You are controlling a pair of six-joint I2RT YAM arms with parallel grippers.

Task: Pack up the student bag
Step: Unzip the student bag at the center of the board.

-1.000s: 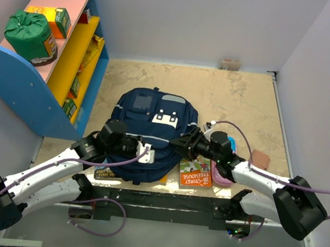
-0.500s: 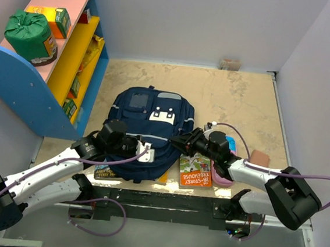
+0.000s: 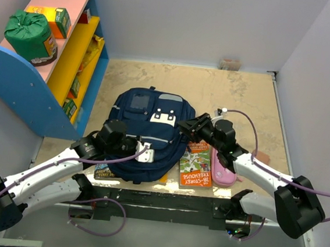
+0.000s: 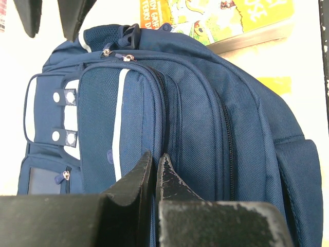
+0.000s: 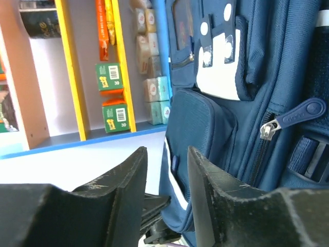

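The student bag [image 3: 147,127] lies flat on the table with its front pocket and white patches facing up. It fills the left wrist view [image 4: 205,103]. My left gripper [image 3: 149,150] is over the bag's near end, shut, with its fingertips [image 4: 165,167] resting against the blue fabric. I see some of it pinched between the fingers. My right gripper [image 3: 189,127] is at the bag's right side. It is open, with a clear gap between the fingers [image 5: 167,154] and nothing in it. A zipper pull [image 5: 295,117] hangs to their right.
An orange and green book [image 3: 196,164] lies right of the bag, with a pink pencil case [image 3: 225,176] beside it. Another book [image 3: 104,173] pokes out under the bag's near left corner. The blue and yellow shelf [image 3: 71,62] with the green sack [image 3: 27,31] stands at the left.
The bag has shifted a little left and away. My right gripper has moved up along the bag's right side, uncovering the pink case. The left gripper has stayed shut in place.
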